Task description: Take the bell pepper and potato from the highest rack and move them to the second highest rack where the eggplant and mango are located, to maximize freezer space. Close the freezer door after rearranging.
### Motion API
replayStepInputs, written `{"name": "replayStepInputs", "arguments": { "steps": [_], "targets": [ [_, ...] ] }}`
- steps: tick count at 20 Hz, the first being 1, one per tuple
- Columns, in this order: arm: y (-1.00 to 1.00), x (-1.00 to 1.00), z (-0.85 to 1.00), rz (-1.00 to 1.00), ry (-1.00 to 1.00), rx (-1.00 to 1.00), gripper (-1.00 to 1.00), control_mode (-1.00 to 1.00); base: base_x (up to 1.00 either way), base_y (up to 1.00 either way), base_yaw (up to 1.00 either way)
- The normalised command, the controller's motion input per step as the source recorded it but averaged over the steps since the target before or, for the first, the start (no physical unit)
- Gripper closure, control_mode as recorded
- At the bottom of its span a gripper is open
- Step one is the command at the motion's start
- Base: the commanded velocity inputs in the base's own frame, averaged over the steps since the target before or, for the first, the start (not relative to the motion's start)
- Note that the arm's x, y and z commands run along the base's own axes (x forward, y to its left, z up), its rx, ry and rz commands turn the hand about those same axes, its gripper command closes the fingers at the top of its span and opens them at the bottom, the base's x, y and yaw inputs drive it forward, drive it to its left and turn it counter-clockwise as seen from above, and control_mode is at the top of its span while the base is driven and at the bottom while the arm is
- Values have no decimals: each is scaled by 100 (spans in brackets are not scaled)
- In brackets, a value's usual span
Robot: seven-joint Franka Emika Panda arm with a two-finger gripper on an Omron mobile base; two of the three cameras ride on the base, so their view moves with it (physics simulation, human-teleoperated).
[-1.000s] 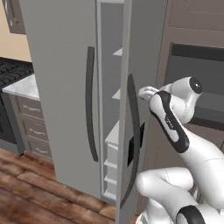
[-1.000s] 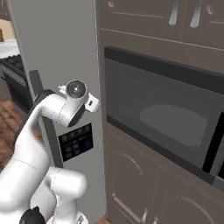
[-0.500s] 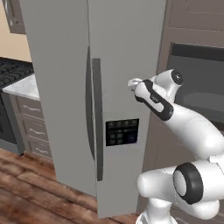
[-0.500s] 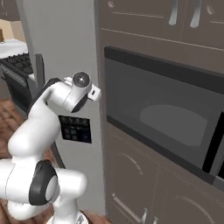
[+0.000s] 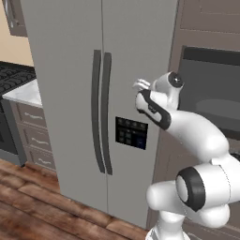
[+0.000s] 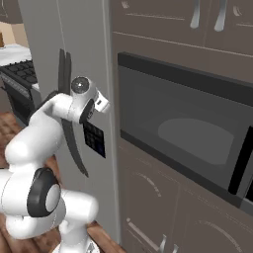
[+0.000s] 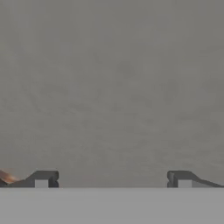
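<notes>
The freezer point(image 5: 70, 93) filled the left and centre of the left base view, both doors shut, their two dark handles point(image 5: 101, 112) side by side at mid-frame. The freezer door point(image 5: 136, 70) with the control panel point(image 5: 131, 132) lay flush with its neighbour. The gripper point(image 5: 139, 86) sat right of centre, against the door face just above the panel. In the hand view its fingertips point(image 7: 41, 179) stood wide apart at the bottom corners, empty, facing plain grey door point(image 7: 112, 87). An oven point(image 6: 188, 128) occupied the right of the right base view.
</notes>
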Motion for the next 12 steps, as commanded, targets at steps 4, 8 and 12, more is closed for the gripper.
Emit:
{"name": "replayStepInputs", "arguments": {
  "steps": [4, 8, 12],
  "targets": [
    [1, 33, 0, -51, 0, 0, -100, -100, 0, 0, 0],
    [-3, 24, 2, -45, 0, 2, -100, -100, 0, 0, 0],
    [-18, 0, 11, -34, 0, 5, -100, -100, 0, 0, 0]
  ]
}}
